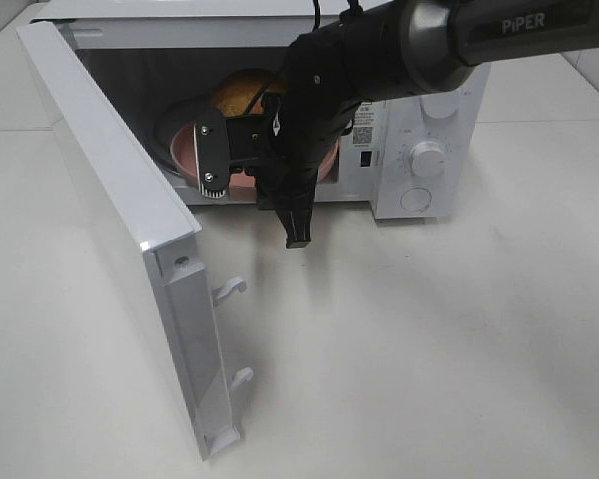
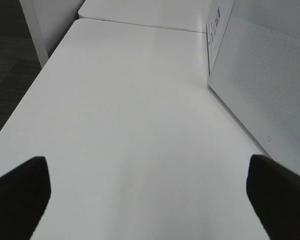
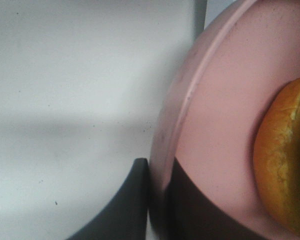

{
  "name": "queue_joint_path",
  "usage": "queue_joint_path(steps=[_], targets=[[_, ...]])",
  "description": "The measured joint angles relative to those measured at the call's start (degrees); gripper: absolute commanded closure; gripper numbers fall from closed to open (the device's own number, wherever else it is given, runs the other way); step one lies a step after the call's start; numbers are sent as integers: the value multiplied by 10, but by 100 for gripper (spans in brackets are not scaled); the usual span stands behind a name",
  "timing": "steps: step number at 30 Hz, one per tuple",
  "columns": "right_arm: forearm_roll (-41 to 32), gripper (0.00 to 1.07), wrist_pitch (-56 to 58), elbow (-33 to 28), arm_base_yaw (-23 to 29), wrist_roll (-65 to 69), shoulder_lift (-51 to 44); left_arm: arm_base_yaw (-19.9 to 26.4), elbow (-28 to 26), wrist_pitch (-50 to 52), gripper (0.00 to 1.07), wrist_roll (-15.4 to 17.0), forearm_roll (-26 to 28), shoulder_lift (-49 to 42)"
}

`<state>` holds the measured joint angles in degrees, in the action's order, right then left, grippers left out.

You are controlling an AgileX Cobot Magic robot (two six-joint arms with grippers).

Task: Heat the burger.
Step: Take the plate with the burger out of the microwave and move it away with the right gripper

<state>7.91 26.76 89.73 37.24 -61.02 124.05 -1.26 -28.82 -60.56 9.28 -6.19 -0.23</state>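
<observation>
- The white counter lies bare and wide in front of the microwave, with broad clear room to the right of the door.
- The microwave's door stands swung fully open toward the camera, its latch hooks jutting from the free edge; the cavity mouth is unobstructed on the left side.
- The right arm reaches across the opening, hiding much of the cavity in the high view.
- The pink plate sits at the cavity's front edge, the right tool clenched on its rim, one finger on each side.
- The burger rests on that plate inside the microwave; the high view shows only its bun top, the right wrist view its bun side.
- The left tool, seen only by its own camera, hangs released, fingers spread wide over bare counter beside the door's outer face.
</observation>
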Motion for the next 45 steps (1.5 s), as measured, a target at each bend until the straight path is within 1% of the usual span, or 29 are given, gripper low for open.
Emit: queue_joint_path(steps=[1, 7, 14, 19, 20, 21, 22, 23, 24, 31, 33, 36, 37, 39, 41, 42, 44, 45], targets=[[2, 107, -17, -17, 0, -1, -8, 0, 0, 0, 6, 0, 0, 0], [10, 107, -45, -50, 0, -3, -26, 0, 0, 0, 6, 0, 0, 0], [22, 107, -98, -105, 1, -5, -62, 0, 0, 0, 6, 0, 0, 0], [42, 107, -110, -131, 1, -6, -80, 0, 0, 0, 6, 0, 0, 0], [49, 107, -117, -145, 1, -7, -87, 0, 0, 0, 6, 0, 0, 0], [49, 107, -117, -145, 1, -7, -87, 0, 0, 0, 6, 0, 0, 0], [52, 107, -128, -159, 1, -10, -97, 0, 0, 0, 6, 0, 0, 0], [52, 107, -128, -159, 1, -10, -97, 0, 0, 0, 6, 0, 0, 0], [54, 107, -139, -176, 2, -11, -108, 0, 0, 0, 6, 0, 0, 0], [57, 107, -159, -215, 4, -17, -139, 0, 0, 0, 6, 0, 0, 0], [61, 107, -170, -246, 3, -20, -157, 0, 0, 0, 6, 0, 0, 0], [62, 107, -174, -256, 1, -21, -163, 0, 0, 0, 6, 0, 0, 0], [64, 107, -181, -272, 1, -21, -176, 0, 0, 0, 6, 0, 0, 0], [64, 107, -184, -280, 1, -21, -181, 0, 0, 0, 6, 0, 0, 0], [65, 107, -193, -307, 1, -22, -201, 0, 0, 0, 6, 0, 0, 0], [65, 107, -193, -307, 1, -22, -201, 0, 0, 0, 6, 0, 0, 0], [66, 107, -197, -341, 1, -25, -226, 0, 0, 0, 6, 0, 0, 0], [66, 107, -197, -341, 1, -25, -226, 0, 0, 0, 6, 0, 0, 0]])
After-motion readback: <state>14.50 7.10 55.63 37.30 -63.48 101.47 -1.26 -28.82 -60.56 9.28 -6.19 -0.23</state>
